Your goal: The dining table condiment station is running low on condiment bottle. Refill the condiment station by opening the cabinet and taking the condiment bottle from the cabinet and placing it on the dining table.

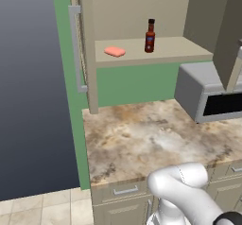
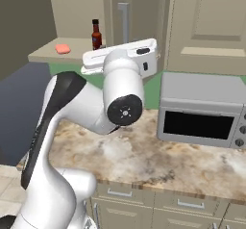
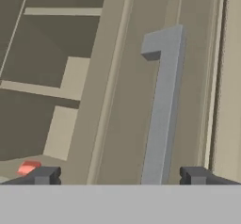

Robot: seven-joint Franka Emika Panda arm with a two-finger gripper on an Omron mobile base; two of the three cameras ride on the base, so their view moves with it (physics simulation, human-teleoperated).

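Note:
The condiment bottle (image 1: pixel 150 36) stands upright on the beige shelf of the cabinet (image 1: pixel 156 51), red-brown with a black cap; it also shows as the bottle (image 2: pixel 96 35) just behind my white hand (image 2: pixel 137 55). Both cabinet doors stand swung out, so the shelf is exposed. My gripper (image 3: pixel 120 176) is open, its two dark fingertips (image 3: pixel 44 175) wide apart. The silver bar handle (image 3: pixel 162 110) of the right door (image 2: pixel 144 11) runs up between them, a little ahead and not gripped. The dining table is out of view.
A flat pink lump (image 1: pixel 115 52) lies on the shelf left of the bottle. A grey microwave (image 2: pixel 202 112) sits on the marble counter (image 1: pixel 142 139) at the right. The left door's handle (image 1: pixel 75 49) juts out at the left. Drawer fronts (image 1: pixel 125 191) run below the counter.

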